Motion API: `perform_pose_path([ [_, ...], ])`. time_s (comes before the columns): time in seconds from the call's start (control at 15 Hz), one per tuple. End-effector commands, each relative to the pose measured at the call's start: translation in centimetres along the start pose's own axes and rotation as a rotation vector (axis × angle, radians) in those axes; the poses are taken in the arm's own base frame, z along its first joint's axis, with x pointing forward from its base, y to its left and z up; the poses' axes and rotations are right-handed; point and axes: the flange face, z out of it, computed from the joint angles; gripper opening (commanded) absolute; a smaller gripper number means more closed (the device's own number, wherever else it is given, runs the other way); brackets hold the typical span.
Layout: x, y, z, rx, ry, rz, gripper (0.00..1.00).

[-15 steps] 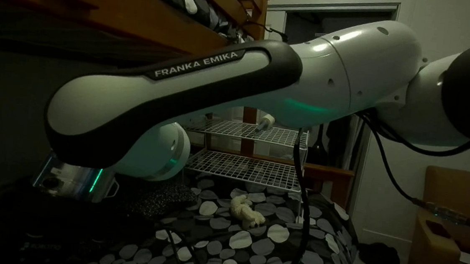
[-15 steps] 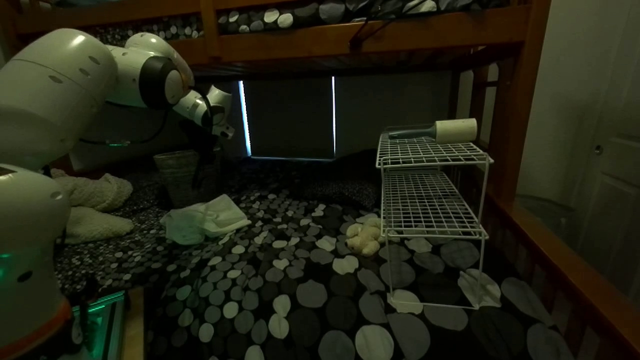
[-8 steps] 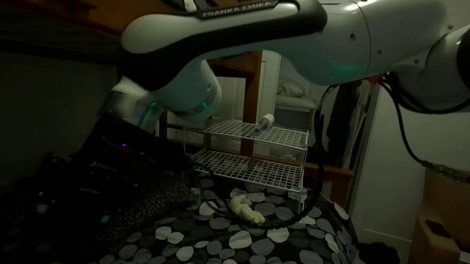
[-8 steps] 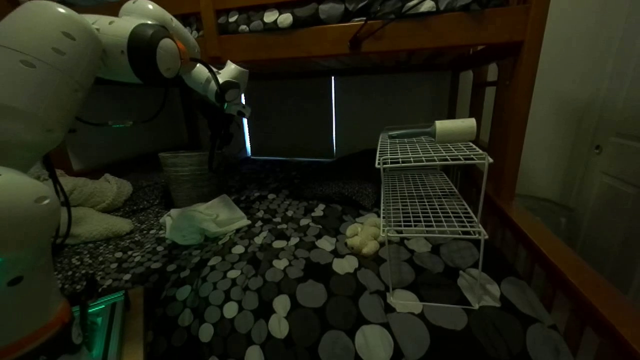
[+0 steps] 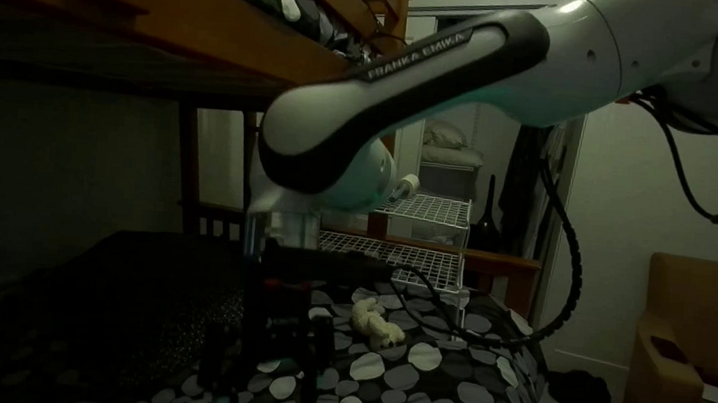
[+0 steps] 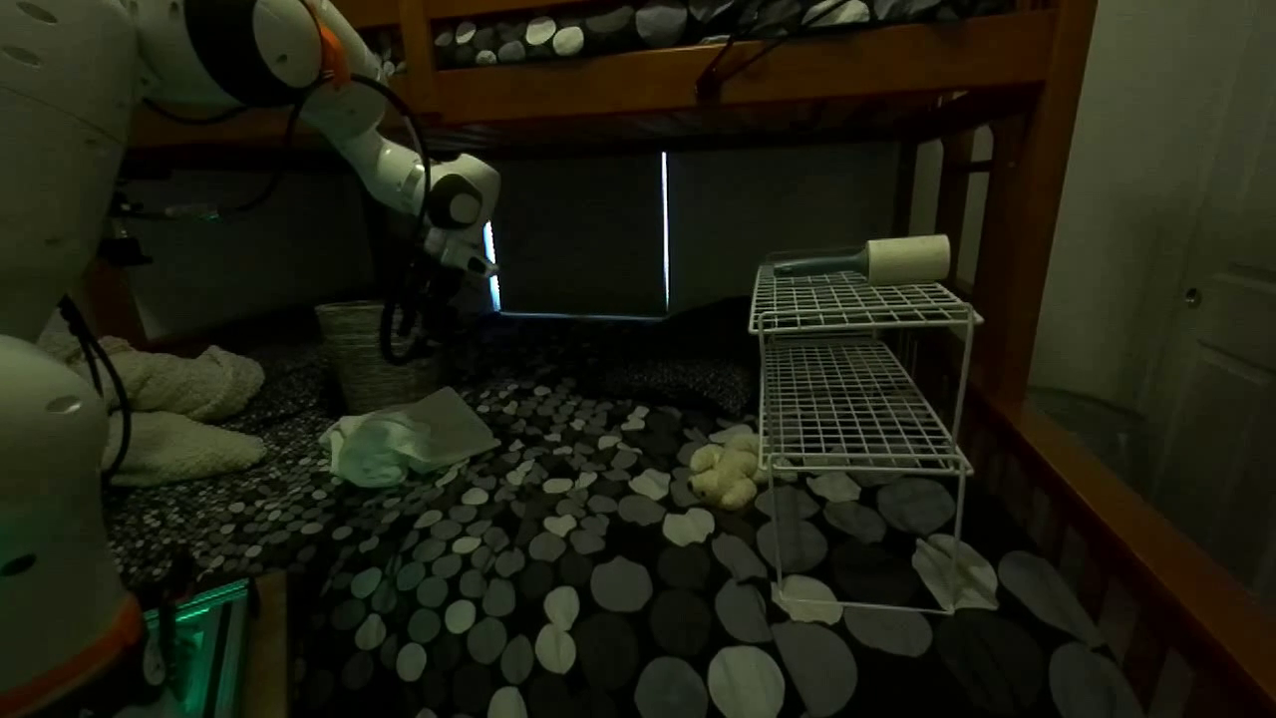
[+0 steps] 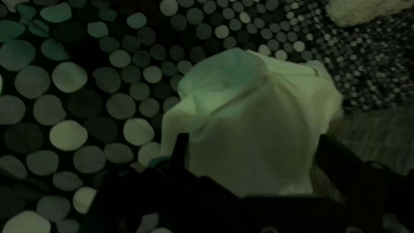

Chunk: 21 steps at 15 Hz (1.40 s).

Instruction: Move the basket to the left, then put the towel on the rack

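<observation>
Foremost in the wrist view: gripper point(image 7: 253, 136), dark, jaws spread wide apart. Below it: towel point(image 7: 252, 113), white, tinged green where it bunches; soft folds at the end away from the gripper, a smoother flap at the near end. It lies on the spotted bed point(image 7: 89, 158), framed between the fingers point(image 7: 180, 149); whether they touch it cannot be told. Just beside the towel: basket point(image 6: 354, 349), woven, upright. Farther off, in both exterior views: bear point(image 6: 726, 475), cream, lying on the bed. Close by the bear: rack point(image 6: 857, 404), white wire, two shelves, roller point(image 6: 909, 260) lying on the upper one.
</observation>
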Motion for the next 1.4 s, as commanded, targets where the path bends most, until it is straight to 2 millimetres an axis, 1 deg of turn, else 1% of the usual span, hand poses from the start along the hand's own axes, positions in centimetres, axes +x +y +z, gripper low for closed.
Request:
perform_pose_path([
  [0.0,-1.4,0.1,8.8,-0.152,-0.062,0.09,1.0],
  [0.07,-0.7,0.2,5.3,-0.09,-0.049,0.044,1.0],
  [0.13,-1.0,0.1,7.6,-0.119,-0.072,0.062,1.0],
  [0.2,-1.2,-0.2,8.9,-0.133,-0.083,0.07,1.0],
  [0.27,-1.2,-0.3,9.5,-0.137,-0.086,0.074,1.0],
  [0.53,-1.0,-0.1,8.9,-0.133,-0.076,0.083,1.0],
  [0.6,-0.9,-0.3,9.6,-0.137,-0.08,0.089,1.0],
  [0.8,-0.6,-1.8,12.9,-0.171,-0.042,0.111,1.0],
  [0.87,-0.2,-2.6,14.3,-0.179,-0.015,0.129,1.0],
  [0.93,-0.1,-3.4,15.2,-0.182,0.01,0.148,1.0],
  [1.07,0.9,-5.0,17.2,-0.217,0.093,0.162,1.0],
  [1.2,2.2,-6.1,18.6,-0.271,0.207,0.169,1.0],
  [1.27,2.9,-6.3,18.9,-0.298,0.25,0.176,0.75],
  [1.33,3.4,-6.4,19.3,-0.323,0.28,0.191,0.74],
])
